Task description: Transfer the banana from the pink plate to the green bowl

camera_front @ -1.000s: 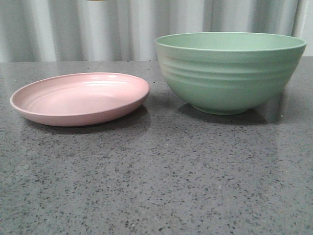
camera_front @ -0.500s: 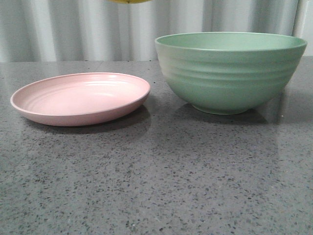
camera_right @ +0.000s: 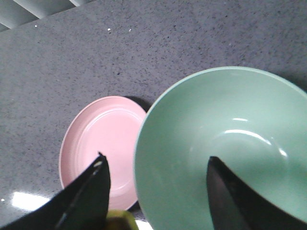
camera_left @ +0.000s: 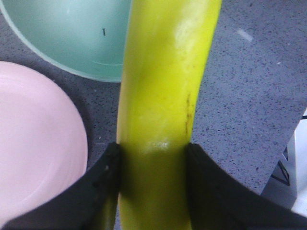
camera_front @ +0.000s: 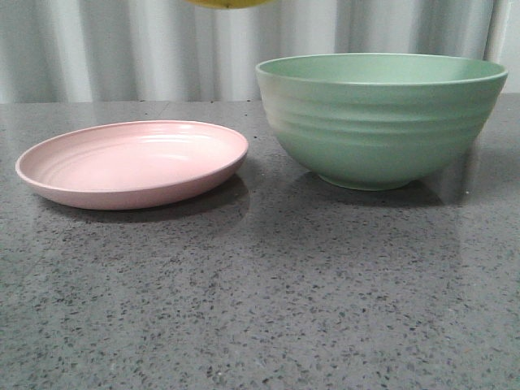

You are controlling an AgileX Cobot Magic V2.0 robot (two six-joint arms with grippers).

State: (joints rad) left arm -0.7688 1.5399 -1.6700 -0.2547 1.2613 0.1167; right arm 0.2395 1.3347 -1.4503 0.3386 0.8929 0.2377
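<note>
My left gripper is shut on the glossy yellow banana, held high over the gap between the pink plate and the green bowl. In the front view only the banana's underside shows at the top edge, above the plate's right rim. The pink plate lies empty at the left and the green bowl stands empty at the right. My right gripper is open and empty high above the bowl and plate. A bit of banana shows by its finger.
Plate and bowl stand on a grey speckled countertop with a pale curtain behind. The counter's edge shows in the left wrist view. Neither arm shows in the front view.
The banana's yellow underside at the top edge of the front view has shifted right, toward the bowl, and shows a little more. Plate and bowl have not moved.
</note>
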